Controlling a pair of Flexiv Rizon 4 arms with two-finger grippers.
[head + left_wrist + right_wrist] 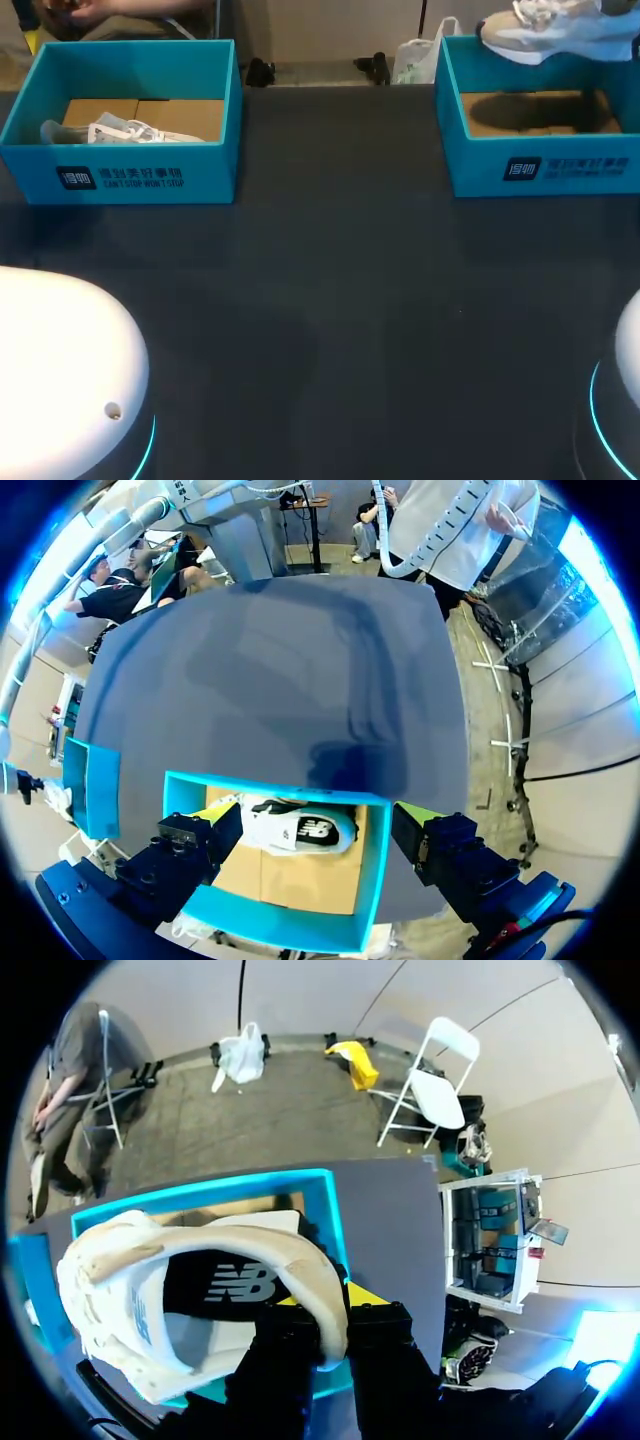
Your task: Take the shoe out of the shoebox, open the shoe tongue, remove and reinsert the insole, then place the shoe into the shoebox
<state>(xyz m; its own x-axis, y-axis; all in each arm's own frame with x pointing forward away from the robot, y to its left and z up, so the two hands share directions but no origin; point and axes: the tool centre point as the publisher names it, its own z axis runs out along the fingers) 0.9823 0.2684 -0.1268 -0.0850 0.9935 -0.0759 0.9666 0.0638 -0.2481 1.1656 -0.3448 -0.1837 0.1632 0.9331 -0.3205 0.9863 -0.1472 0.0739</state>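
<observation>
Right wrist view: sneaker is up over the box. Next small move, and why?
Probably carry the white lace-up sneaker back and lower it onto the dark table before the teal cardboard shoebox. The right hand is shut on its collar, holding it above the box; tongue and insole work likely needs it resting.
</observation>
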